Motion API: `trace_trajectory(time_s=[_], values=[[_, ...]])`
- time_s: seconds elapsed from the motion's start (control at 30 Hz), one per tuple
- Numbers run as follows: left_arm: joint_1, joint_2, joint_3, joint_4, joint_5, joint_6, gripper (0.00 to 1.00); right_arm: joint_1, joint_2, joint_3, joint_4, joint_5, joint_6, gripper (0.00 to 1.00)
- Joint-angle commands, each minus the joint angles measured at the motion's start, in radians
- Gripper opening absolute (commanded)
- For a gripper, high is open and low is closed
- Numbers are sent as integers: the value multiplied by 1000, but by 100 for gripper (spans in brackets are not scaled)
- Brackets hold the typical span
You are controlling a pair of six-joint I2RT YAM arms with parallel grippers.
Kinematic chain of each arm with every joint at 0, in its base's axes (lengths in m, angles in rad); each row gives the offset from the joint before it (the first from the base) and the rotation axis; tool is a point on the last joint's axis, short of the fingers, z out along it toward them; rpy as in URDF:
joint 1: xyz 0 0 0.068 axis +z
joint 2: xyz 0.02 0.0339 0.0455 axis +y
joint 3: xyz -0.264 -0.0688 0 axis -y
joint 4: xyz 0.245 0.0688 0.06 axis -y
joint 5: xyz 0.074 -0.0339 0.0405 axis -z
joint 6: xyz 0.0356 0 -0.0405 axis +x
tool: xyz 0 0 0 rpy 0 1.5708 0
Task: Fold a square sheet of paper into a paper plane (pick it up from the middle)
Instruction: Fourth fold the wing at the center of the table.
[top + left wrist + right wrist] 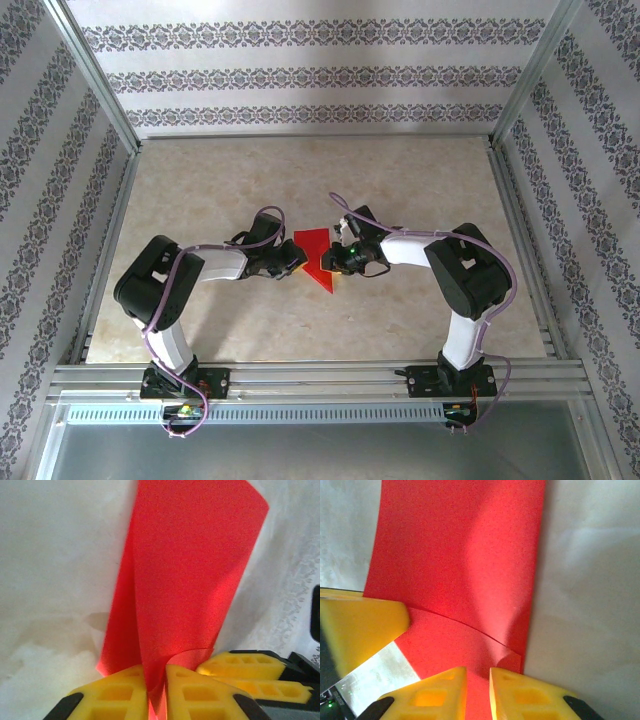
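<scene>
Top external: thin bright red square sheet of paper (313, 248), creased to a long shape with a pointed near end, sits between the hands; left hand (156, 672) narrow, pinching a doubled-over bit, right hand (478, 674) narrow on its edge; dart and ridge folds likely still to do.

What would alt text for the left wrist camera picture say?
A thin bright red sheet of paper, bent into a loose fold, is pinched at its near edge by the left gripper, whose yellow fingers are closed on it. Beneath lies a pale marbled table.
</scene>
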Motion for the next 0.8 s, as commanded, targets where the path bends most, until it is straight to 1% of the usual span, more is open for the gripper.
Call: trace_trajectory(time_s=[0.0,0.07,0.13,0.2,0.27,0.33,0.4,0.57,0.77], values=[[14,18,27,48,9,29,12,-31,-56,4,-22,34,-22,26],[14,18,34,47,4,27,10,-48,-103,6,-23,49,-49,31],[15,13,41,42,-7,24,10,-60,-158,-1,-25,93,-106,37],[15,7,44,46,-16,10,9,-58,-217,-20,-13,163,-180,44],[12,0,46,60,-24,-19,9,-48,-270,-51,12,254,-258,47],[11,-7,47,59,-40,-53,8,-30,-317,-91,57,339,-347,49],[9,-15,53,42,-60,-83,9,-7,-350,-129,108,392,-432,50],[-9,-32,115,-81,-124,-103,9,58,-377,-236,261,408,-612,50],[-28,-20,168,-152,-157,-134,9,153,-323,-255,302,465,-712,49]])
